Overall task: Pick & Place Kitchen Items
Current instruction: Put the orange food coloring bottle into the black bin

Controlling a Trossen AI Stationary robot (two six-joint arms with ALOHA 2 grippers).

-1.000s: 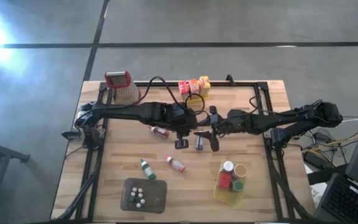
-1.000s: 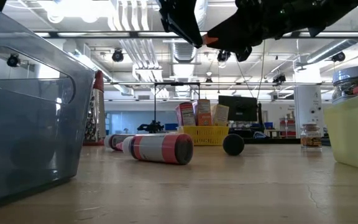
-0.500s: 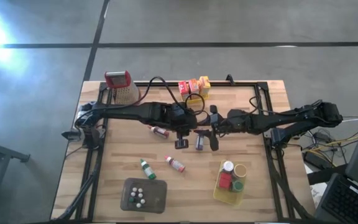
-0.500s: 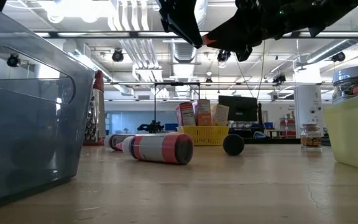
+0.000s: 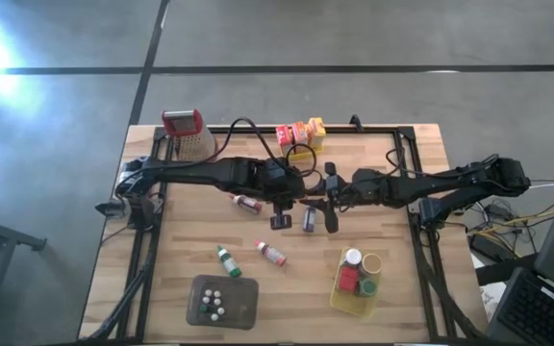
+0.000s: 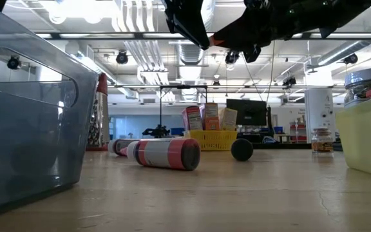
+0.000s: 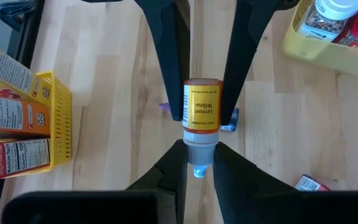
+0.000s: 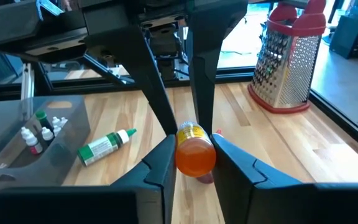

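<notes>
A small bottle [image 7: 202,111] with a yellow label, an orange body and a clear cap hangs in the air over the table's middle, held between my two grippers. My left gripper [image 7: 199,163] is shut on its cap end. My right gripper [image 8: 196,163] comes from the opposite side and is shut on its orange bottom end [image 8: 196,155]. In the high view the two grippers [image 5: 296,199] [image 5: 330,197] meet tip to tip. Other kitchen items lie loose on the wood: a red-banded bottle [image 5: 248,203], a red-and-white one [image 5: 270,253] and a green one [image 5: 225,260]. My left gripper pinches the bottle's clear cap [image 7: 199,155] between its two fingers, which lie along the bottle. The fingers slant down from the table's left. The bottle sticks out beyond the fingers, clear of the table. My right gripper has one finger [image 8: 165,158] on each side of the bottle's orange bottom end [image 8: 194,142], pinching it. It comes nearly level from the table's right, its fingers along the bottle. The bottle is clear of the table.
A grey tray [image 5: 243,306] with tiny bottles stands at the near left. A yellow basket [image 5: 337,296] with jars stands at the near right. Another yellow basket [image 5: 299,154] with boxes [image 5: 301,133] stands at the far edge, and a metal grater [image 5: 188,133] at the far left. A small bottle [image 5: 308,219] lies under the grippers.
My right gripper's fingers have drawn in around the bottle's bottom end. Both arms and the bottle have kept their places.
</notes>
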